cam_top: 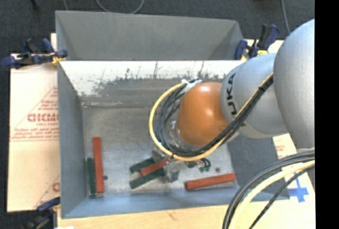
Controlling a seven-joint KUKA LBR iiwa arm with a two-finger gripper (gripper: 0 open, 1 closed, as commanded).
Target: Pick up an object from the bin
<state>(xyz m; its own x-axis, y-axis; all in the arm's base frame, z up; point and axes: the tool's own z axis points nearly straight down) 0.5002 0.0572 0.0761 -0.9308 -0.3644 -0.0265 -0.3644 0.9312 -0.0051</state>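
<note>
My gripper (169, 168) sits low in the front middle of the bin, under the arm's orange dome. It is right at a small cluster of thin sticks: a red stick (151, 169) lying between a dark green stick (140, 165) and another dark green stick (142, 182). The cluster's right ends are hidden by the gripper. I cannot tell whether any stick is between its jaws. A red flat bar (210, 182) lies just right of the gripper near the front wall.
A long red bar (97, 164) and a dark green bar (91, 176) lie side by side by the left wall. Small dark green bits (204, 167) lie under the arm. The arm and its cables cover the bin's right middle.
</note>
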